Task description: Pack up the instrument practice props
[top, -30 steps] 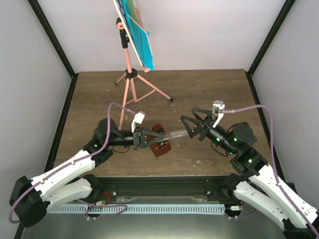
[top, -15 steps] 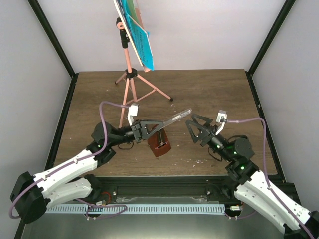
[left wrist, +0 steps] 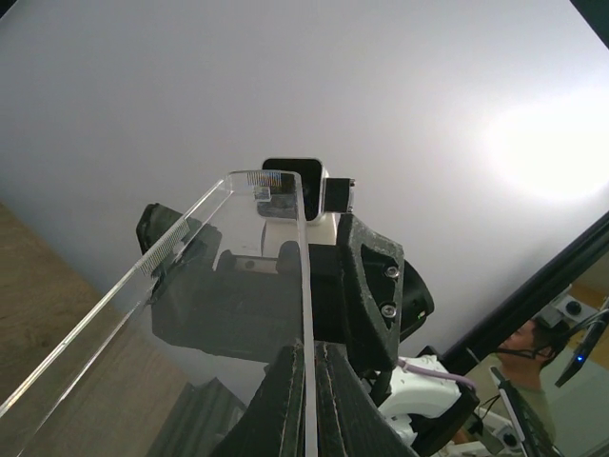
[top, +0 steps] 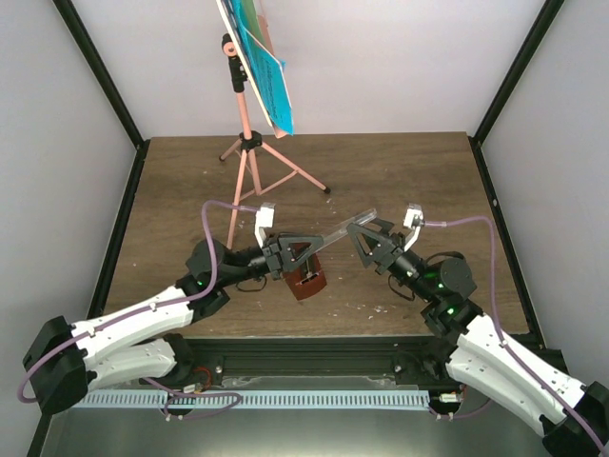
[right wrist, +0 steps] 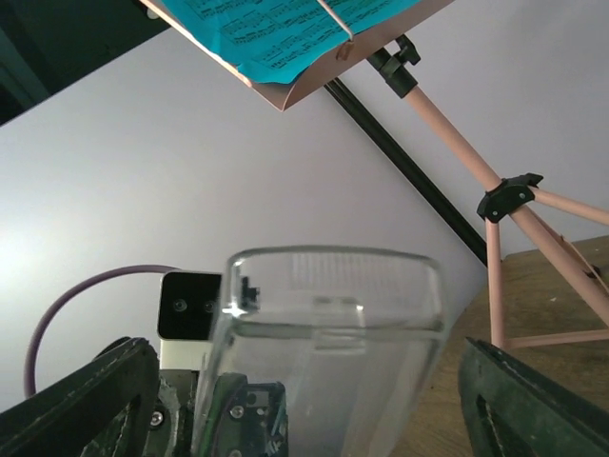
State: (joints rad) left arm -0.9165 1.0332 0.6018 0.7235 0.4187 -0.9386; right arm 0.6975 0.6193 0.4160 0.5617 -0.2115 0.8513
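My left gripper (top: 306, 250) is shut on the near edge of the clear plastic cover (top: 343, 228) and holds it off the table, slanting up to the right. In the left wrist view the cover (left wrist: 219, 286) rises from my pinched left gripper (left wrist: 309, 360). My right gripper (top: 365, 234) stands open around the cover's far end. In the right wrist view the cover (right wrist: 333, 314) fills the space between the fingers (right wrist: 533, 405), with a small gap on each side. The reddish-brown metronome (top: 305, 279) stands uncovered on the table under the left gripper. Blue sheet-music pages (top: 266, 71) rest on the pink music stand (top: 245, 124) at the back left.
The stand's tripod legs (top: 285, 171) spread over the back left of the wooden table (top: 419, 181). Black frame posts (top: 509, 76) and white walls close in the sides. In the right wrist view the stand's pole (right wrist: 457, 143) and pages (right wrist: 285, 29) rise behind the cover.
The left gripper has tilted the cover's far end upward and shifted slightly right. The right gripper pulled back, then came forward around the cover's raised end.
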